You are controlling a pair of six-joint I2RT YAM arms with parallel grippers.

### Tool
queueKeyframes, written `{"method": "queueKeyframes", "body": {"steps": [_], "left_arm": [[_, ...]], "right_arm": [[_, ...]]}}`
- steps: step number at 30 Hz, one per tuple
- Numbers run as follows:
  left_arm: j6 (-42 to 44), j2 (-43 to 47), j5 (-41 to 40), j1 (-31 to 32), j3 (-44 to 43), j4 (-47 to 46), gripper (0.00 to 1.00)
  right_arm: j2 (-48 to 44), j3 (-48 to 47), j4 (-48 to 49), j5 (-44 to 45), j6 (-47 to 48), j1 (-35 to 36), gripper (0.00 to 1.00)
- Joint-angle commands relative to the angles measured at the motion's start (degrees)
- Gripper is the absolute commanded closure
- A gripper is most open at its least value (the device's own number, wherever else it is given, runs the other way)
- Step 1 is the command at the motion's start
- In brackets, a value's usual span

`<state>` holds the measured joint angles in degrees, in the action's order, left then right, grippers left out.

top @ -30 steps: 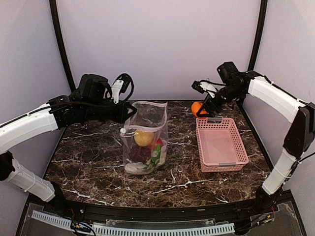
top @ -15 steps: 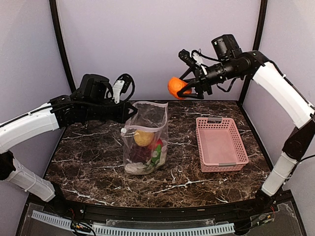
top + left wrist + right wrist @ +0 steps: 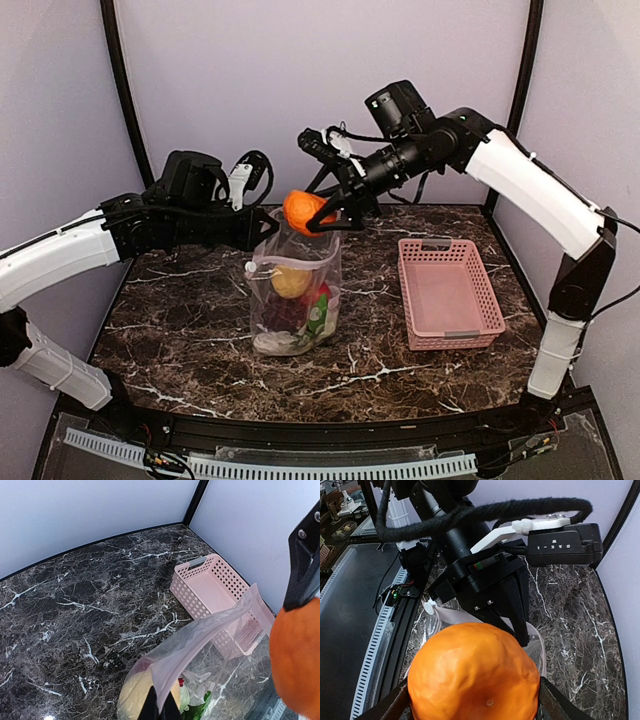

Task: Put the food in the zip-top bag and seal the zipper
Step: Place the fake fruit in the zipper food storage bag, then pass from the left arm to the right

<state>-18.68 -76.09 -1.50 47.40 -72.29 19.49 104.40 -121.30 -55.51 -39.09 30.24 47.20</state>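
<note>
Right gripper (image 3: 318, 212) is clamped on the orange (image 3: 300, 207), holding it in the air right over the open mouth of the zip-top bag (image 3: 300, 325). Left gripper (image 3: 269, 226) pinches the bag's top rim, so it stands upright on the bench (image 3: 180, 300). A yellow piece (image 3: 292, 281) sits inside. The pink basket (image 3: 450, 295) stands off to the right.

Lilac walls (image 3: 320, 90) — dark marble table (image 3: 190, 335)

Marble table (image 3: 180, 330) bears the zip-top bag (image 3: 296, 300), seemingly upright, and a pink basket (image 3: 450, 300).
</note>
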Motion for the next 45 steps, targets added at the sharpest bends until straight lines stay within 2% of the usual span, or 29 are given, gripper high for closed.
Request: {"method": "queueKeyframes", "body": {"steps": [1, 12, 15, 18, 20, 27, 33, 36, 40, 45], "left_arm": [[-0.39, 1.89, 0.31, -0.24, -1.18, 1.52, 0.99], [-0.31, 2.52, 0.14, -0.21, 0.02, 0.96, 0.99], [-0.31, 2.53, 0.14, -0.20, 0.32, 0.71, 0.99], [-0.24, 2.53, 0.13, -0.21, 0.66, 0.40, 0.99], [-0.30, 2.45, 0.24, -0.24, 0.80, 0.38, 0.99], [0.18, 2.72, 0.05, -0.24, 1.09, 0.55, 0.99], [0.39, 2.42, -0.03, -0.20, 1.10, 0.11, 0.99], [0.40, 2.09, 0.10, -0.24, 1.10, -0.19, 0.99], [0.33, 1.76, 0.38, -0.24, 1.23, -0.31, 0.99], [0.09, 1.82, 1.26, -0.20, 1.61, -1.23, 0.99]], "right_arm": [[2.15, -2.43, -0.28, 0.51, -0.92, 1.64, 0.34], [4.57, -1.85, -0.98, -0.99, -2.02, 3.83, 0.29], [5.12, -1.99, -1.09, -0.99, -2.84, 4.12, 0.19], [5.54, -3.23, -1.13, -0.95, -3.75, 4.13, 0.02], [5.19, -3.94, -1.18, -0.46, -3.71, 4.15, 0.01], [0.41, -1.18, -1.37, -0.04, -0.97, 4.13, 0.01], [-3.87, 4.40, -6.62, 1.80, 9.43, 4.91, 0.01], [-6.75, 7.41, -6.77, 3.03, 12.00, 5.67, 0.11], [-9.59, 10.15, -5.98, 7.14, 13.40, 8.43, 0.19], [-8.02, 11.75, -4.56, 14.89, 13.77, 11.74, 0.31]]}}
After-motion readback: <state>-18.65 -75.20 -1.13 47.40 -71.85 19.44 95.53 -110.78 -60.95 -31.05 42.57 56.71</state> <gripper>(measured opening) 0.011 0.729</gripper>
